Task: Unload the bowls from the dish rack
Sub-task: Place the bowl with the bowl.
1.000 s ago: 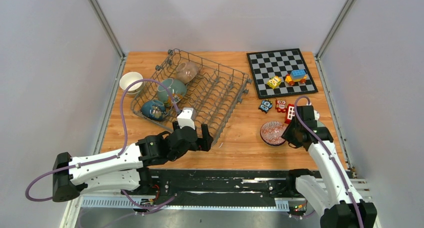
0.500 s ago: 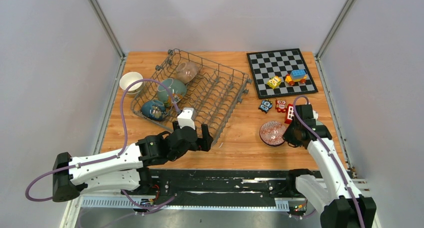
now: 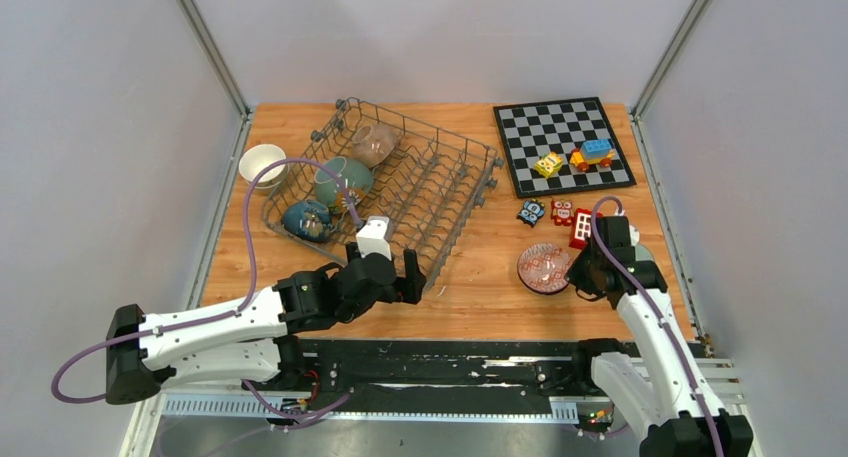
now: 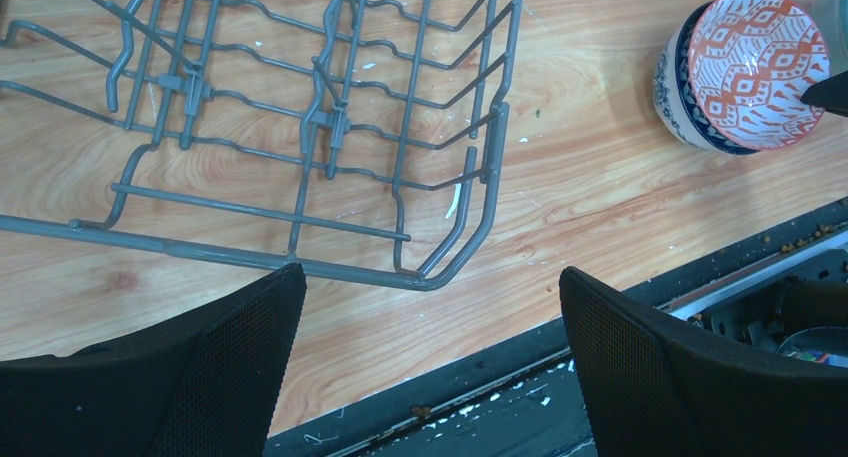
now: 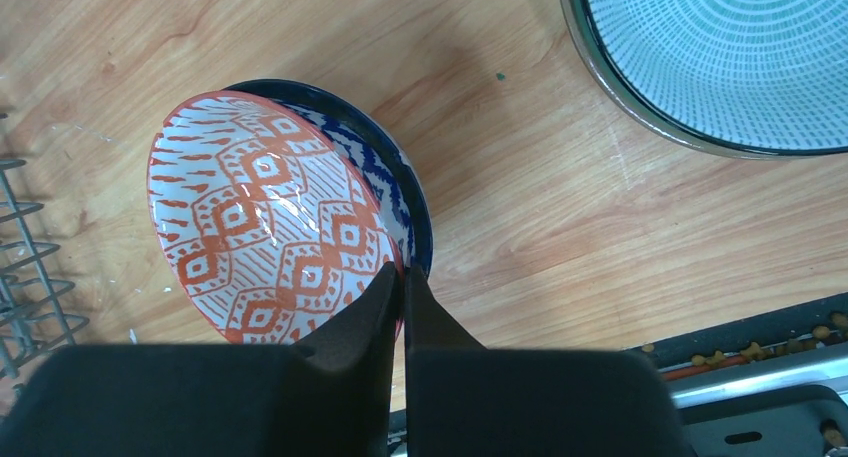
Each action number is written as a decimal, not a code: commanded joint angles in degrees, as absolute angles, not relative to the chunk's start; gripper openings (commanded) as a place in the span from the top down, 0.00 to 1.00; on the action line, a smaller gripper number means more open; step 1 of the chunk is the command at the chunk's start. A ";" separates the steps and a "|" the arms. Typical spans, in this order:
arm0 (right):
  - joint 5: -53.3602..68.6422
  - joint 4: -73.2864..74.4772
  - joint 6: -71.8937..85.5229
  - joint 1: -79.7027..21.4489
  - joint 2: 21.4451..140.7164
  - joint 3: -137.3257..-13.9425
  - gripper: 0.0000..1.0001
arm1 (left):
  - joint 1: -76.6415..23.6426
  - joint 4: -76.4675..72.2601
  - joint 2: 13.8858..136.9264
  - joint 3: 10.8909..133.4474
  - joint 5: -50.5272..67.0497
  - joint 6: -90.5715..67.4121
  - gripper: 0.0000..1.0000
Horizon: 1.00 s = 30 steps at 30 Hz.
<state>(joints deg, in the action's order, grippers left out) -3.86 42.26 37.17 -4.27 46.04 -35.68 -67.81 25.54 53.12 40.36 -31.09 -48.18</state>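
The orange-patterned bowl (image 5: 270, 217) is pinched by its rim in the clenched right gripper (image 5: 402, 277) and tilted over the counter (image 5: 500, 177), well to the right of the dish rack (image 3: 440, 192), where three bowls (image 3: 345, 180) are left. It is best lowered until its base sits flat before release, clear of the teal bowl (image 5: 720, 57). The left gripper (image 4: 430, 277) is held wide open at the rack's near corner.

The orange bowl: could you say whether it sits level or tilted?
Tilted: the orange bowl leans in a blue bowl, rim in the right pincer.
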 commanded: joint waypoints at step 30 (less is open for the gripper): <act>5.62 35.88 39.83 2.73 39.39 -27.65 0.87 | -67.34 24.08 55.62 41.30 -31.54 -47.99 0.01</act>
